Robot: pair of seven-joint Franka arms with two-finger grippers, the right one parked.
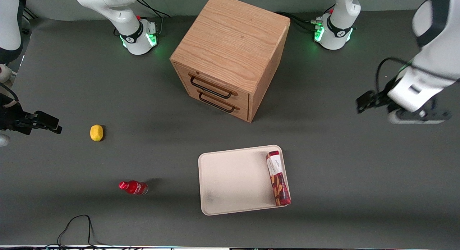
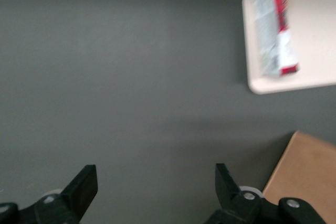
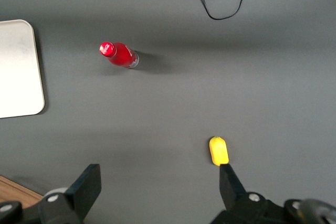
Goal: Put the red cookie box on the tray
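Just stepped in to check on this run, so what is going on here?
Nothing is held. The long dark-red cookie box lies on the flat cream tray, along its edge toward the working arm's end. The left gripper is open and empty, above bare table beside the wooden drawer cabinet.

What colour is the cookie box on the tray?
The red cookie box is dark red with a white label end and tan biscuit pictures, clearest in the front view.

Cookie box [image 1: 277, 178]: on tray [image 1: 230, 181], along its working-arm edge.
Gripper [image 1: 363, 102]: open, at tray's 2 o'clock, well apart.
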